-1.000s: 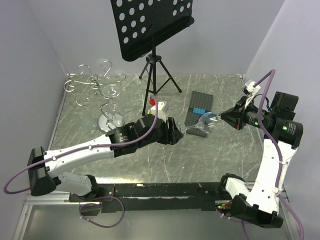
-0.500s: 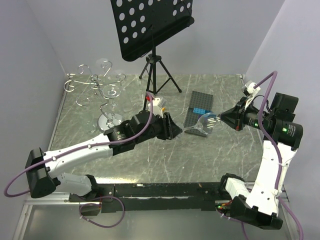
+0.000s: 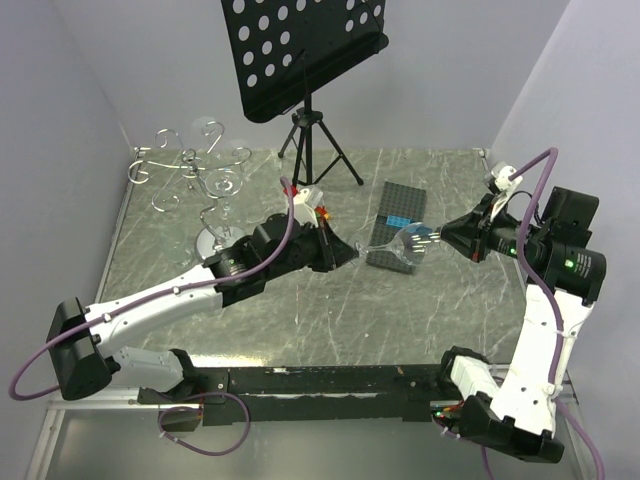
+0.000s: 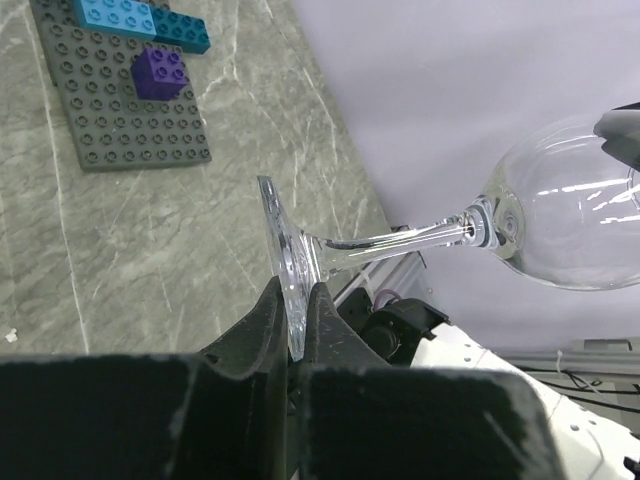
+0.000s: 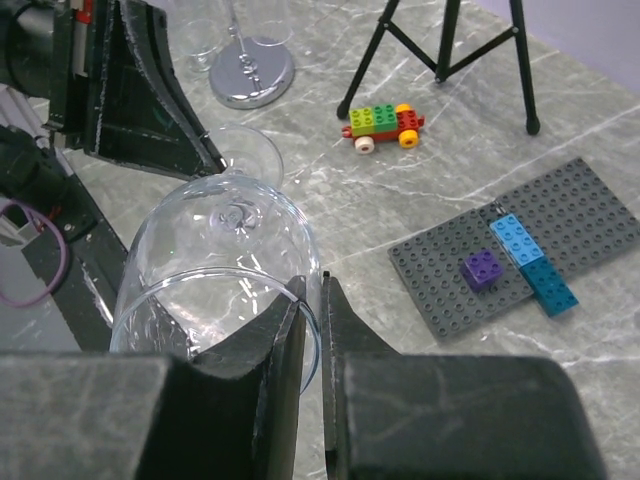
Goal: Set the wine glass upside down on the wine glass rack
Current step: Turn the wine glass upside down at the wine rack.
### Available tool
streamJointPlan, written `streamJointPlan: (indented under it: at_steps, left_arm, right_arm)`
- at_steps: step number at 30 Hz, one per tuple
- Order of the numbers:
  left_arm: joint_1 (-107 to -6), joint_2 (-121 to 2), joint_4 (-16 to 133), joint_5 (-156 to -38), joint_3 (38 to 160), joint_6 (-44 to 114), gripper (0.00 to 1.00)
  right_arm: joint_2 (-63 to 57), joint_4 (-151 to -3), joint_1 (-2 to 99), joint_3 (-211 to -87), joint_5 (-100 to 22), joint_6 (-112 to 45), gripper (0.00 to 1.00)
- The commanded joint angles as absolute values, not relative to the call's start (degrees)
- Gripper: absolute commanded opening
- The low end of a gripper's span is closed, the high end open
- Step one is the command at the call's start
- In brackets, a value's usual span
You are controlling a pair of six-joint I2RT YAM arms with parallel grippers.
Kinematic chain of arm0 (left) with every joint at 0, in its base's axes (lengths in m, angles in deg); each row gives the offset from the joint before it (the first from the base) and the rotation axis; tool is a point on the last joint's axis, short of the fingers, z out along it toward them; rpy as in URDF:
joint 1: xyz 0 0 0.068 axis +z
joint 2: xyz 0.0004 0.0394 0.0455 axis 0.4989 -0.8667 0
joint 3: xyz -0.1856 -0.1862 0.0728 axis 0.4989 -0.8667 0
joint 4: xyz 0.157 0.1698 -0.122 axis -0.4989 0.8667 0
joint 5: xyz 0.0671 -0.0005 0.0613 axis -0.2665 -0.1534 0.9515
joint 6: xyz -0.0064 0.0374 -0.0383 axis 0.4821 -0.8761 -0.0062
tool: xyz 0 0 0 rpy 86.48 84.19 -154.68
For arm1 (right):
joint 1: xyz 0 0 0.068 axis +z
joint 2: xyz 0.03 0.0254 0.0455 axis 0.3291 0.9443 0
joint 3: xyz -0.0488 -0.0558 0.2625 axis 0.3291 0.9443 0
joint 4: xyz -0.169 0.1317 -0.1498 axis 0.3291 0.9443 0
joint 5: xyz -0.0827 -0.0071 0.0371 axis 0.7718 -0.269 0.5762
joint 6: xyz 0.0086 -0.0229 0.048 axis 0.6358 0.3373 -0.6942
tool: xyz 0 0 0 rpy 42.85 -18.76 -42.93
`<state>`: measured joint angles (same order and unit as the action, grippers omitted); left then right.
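Observation:
The clear wine glass hangs on its side above the table, held between both arms. My left gripper is shut on the edge of its round foot, with the stem running right to the bowl. My right gripper is shut on the bowl's rim, one finger inside and one outside. The chrome wine glass rack stands at the far left, its mirror-like base showing in the right wrist view, to the right of the left gripper.
A black perforated music stand on a tripod stands at the back centre. A grey studded baseplate with blue and purple bricks lies under the glass. A small brick car sits near the tripod. Clear glassware hangs among the rack's arms.
My left gripper has moved slightly back and left and closed on the glass's foot; one second ago it was open around it. The right arm has held the bowl almost still.

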<state>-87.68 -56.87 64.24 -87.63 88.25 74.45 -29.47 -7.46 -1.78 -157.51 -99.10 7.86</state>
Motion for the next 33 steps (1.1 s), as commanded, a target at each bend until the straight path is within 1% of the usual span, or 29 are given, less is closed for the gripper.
streamJointPlan:
  at_steps: [1,5,7,9,12,13,17,19,22,25,29,33]
  left_arm:
    - [-87.15,-53.51,61.04,-91.04,85.74,72.83,0.01]
    - [-85.92,-51.05,58.84,-90.25,83.28,74.42,0.01]
    - [-85.65,-49.99,58.66,-89.46,82.48,74.59,0.01]
    - [-85.39,-49.20,58.75,-89.02,82.13,74.60,0.01]
    - [-85.12,-48.32,59.19,-89.02,81.87,74.42,0.01]
    - [-85.03,-47.97,59.54,-89.02,81.78,74.25,0.01]
    - [-85.03,-45.86,62.88,-86.82,82.39,73.19,0.01]
    - [-84.95,-44.81,65.76,-86.82,83.70,71.79,0.01]
    - [-84.95,-43.75,70.60,-87.26,86.16,68.89,0.01]
    - [-84.95,-42.70,76.13,-86.82,88.45,66.43,0.01]
    - [-84.95,-41.38,82.03,-85.15,91.87,63.18,0.01]
    - [-84.95,-39.80,87.30,-83.92,96.01,59.84,0.01]
  right_arm:
    - [-30.97,-6.67,-1.44,-157.11,-106.21,8.51,0.17]
    - [-32.37,-6.92,-1.53,-156.32,-106.91,9.31,0.36]
    - [-33.16,-7.71,-1.44,-155.88,-106.74,9.04,0.40]
    - [-33.78,-7.63,-1.44,-155.71,-106.74,9.21,0.47]
    - [-34.22,-7.10,-1.53,-155.79,-106.56,9.74,0.48]
    - [-34.48,-6.67,-1.44,-155.88,-106.21,10.09,0.51]
    - [-35.27,-2.89,-1.44,-157.11,-102.97,13.34,0.63]
    - [-36.15,-0.44,-1.53,-158.16,-100.77,14.83,0.72]
    - [-38.08,1.33,-1.62,-160.01,-98.92,14.49,0.81]
    - [-39.67,2.04,-1.53,-163.78,-99.44,12.65,0.86]
    - [-39.49,2.66,-1.53,-169.23,-102.34,9.67,0.89]
    - [-39.67,-1.11,-1.62,-168.72,-102.00,6.06,0.89]
